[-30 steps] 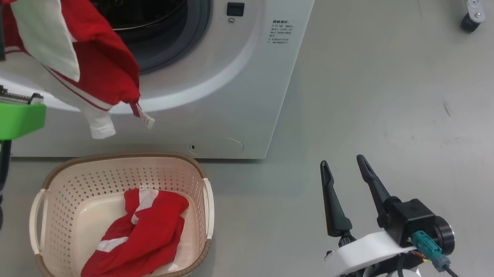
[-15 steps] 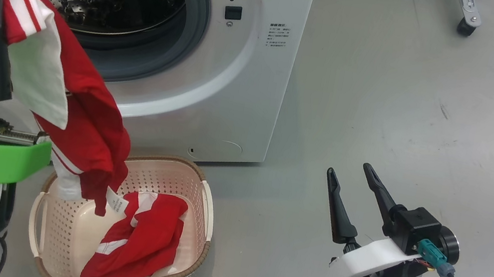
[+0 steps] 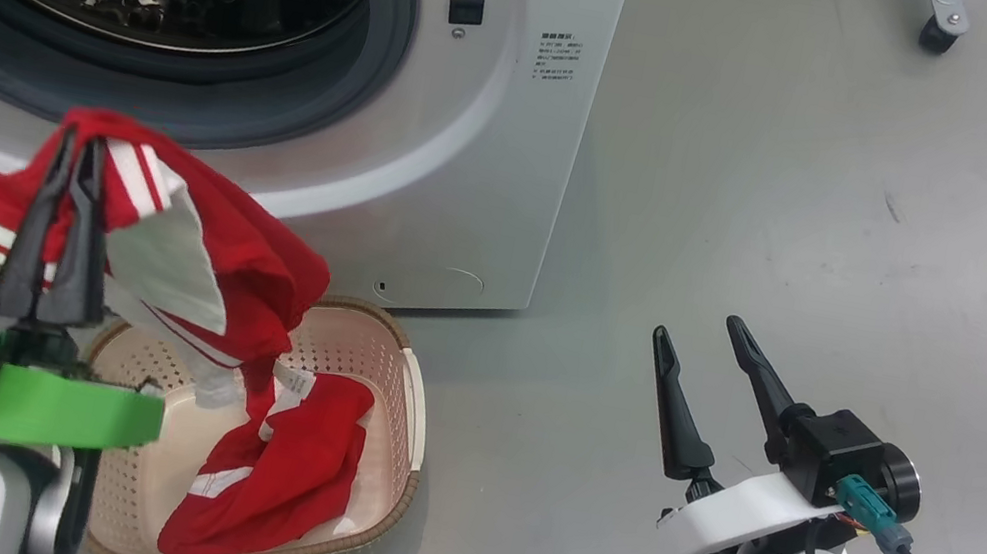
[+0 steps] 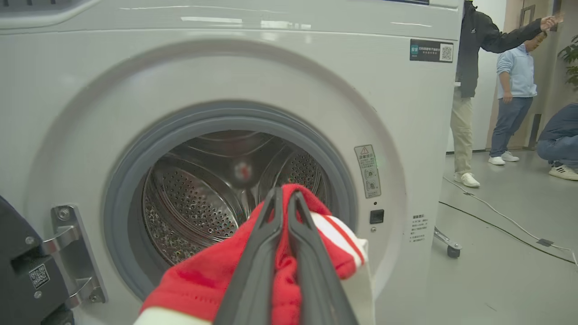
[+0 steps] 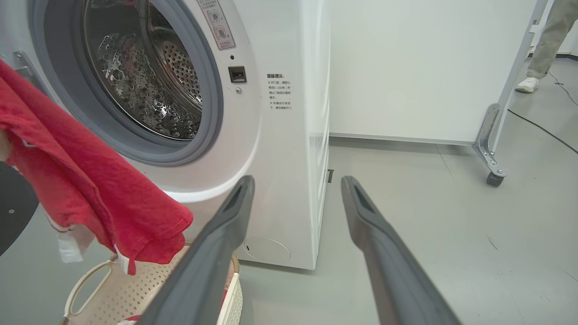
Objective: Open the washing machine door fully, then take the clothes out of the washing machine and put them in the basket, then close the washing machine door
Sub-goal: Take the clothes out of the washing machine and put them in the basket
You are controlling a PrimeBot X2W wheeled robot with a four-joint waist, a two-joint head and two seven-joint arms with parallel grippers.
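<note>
Red garment [image 3: 252,265], long axis hanging downward, is pinched at its striped edge by the left end effector [image 3: 82,140], which is fully closed on it. Its loose end dangles over the basket [image 3: 415,405], which lies below and to that arm's right. The right end effector [image 3: 698,327] stands spread wide, empty, well apart.

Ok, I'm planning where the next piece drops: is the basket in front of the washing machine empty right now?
No, a red garment with white stripes lies inside the basket.
</note>
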